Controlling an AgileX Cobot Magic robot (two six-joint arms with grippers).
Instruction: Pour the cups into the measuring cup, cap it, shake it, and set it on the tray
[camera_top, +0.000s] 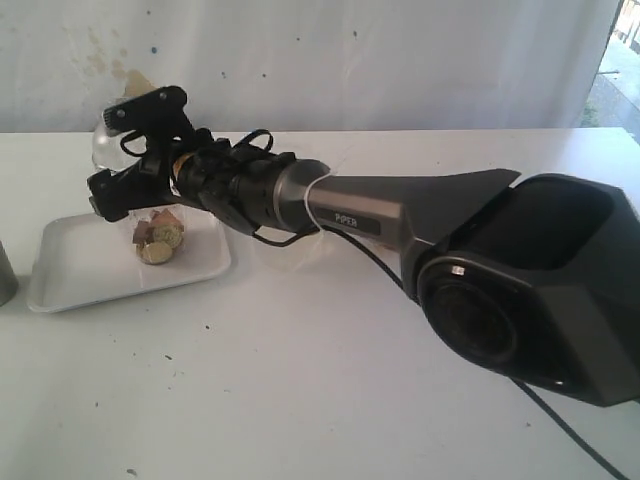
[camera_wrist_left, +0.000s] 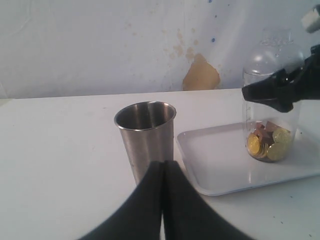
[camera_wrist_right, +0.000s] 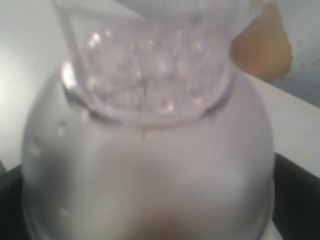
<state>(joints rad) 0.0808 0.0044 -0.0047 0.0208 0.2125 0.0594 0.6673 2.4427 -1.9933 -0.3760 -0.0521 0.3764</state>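
Clear plastic measuring cup (camera_wrist_left: 270, 127) stood upright on the white tray (camera_wrist_left: 215, 170), with coins and pinkish pieces in its bottom and a frosted cap (camera_wrist_left: 274, 50) on top. Right gripper (camera_top: 103, 155) straddled it, jaws spread wide, apparently not squeezing. Left gripper (camera_wrist_left: 163, 167) was pinched shut on nothing, near the steel tumbler (camera_wrist_left: 146, 135). I judged pouring, capping and placement done; shaking I could not confirm. Only backing the arm off was left.

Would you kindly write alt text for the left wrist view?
A capped clear cup of gold coins stands on a white tray, the right gripper around it. A steel tumbler stands beside the tray, beyond the shut left gripper.
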